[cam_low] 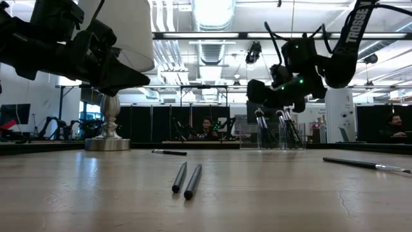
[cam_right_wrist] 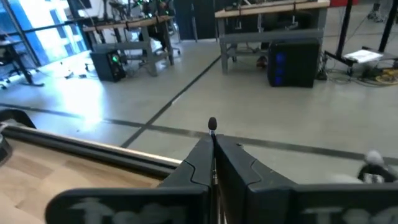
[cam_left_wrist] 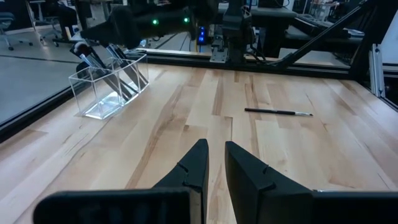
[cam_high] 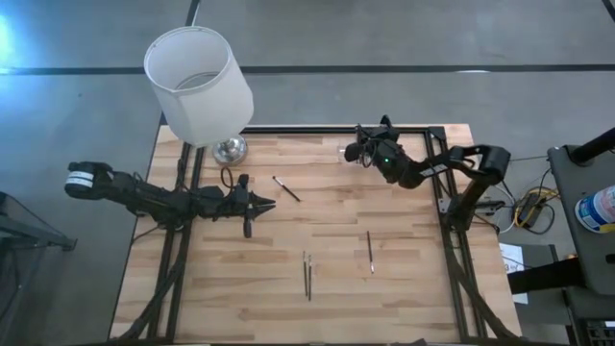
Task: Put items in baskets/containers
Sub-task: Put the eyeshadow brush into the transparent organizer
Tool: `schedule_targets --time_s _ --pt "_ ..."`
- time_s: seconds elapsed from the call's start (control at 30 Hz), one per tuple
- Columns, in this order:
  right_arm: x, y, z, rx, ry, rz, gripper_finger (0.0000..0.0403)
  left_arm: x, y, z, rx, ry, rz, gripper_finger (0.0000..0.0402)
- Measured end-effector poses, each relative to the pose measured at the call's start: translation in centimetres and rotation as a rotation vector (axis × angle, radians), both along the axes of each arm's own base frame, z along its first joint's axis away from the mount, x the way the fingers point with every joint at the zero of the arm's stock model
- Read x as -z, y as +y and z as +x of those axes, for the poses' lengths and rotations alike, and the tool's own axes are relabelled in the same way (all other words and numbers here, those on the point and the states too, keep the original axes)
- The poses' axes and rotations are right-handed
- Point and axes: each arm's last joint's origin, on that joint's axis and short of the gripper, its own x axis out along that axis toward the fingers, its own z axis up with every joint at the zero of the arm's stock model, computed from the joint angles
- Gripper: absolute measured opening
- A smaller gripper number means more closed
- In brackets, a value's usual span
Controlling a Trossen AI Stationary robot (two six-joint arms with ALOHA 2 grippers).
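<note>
From above, four sticks lie loose on the table (cam_high: 404, 288): one brush (cam_high: 285, 188) just ahead of the left gripper (cam_high: 259, 205), a pair (cam_high: 307, 275) and a single stick (cam_high: 370, 252) well clear of both arms, so much is left. In the left wrist view, those fingers (cam_left_wrist: 193, 163) stand slightly apart and empty, while the clear holder (cam_left_wrist: 112, 87) far ahead already carries several brushes. In the right wrist view, the right gripper (cam_right_wrist: 213, 144) is clamped on a thin brush (cam_right_wrist: 212, 124) poking out past its tips, apparently hovering by the holder.
</note>
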Motion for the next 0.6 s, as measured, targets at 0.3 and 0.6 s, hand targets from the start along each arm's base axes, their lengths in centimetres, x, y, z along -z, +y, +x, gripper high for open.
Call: schedule_targets --time_s 0.3,0.6 --pt "-2.6 0.5 -0.9 -0.003 0.038 -0.02 0.0057 0.0 0.0 0.0 -0.002 -0.001 -0.005 0.0045" --pt "-5.4 1.3 -1.9 -0.108 0.092 -0.012 0.0067 0.0 0.0 0.0 -0.001 0.0 0.0 0.0044"
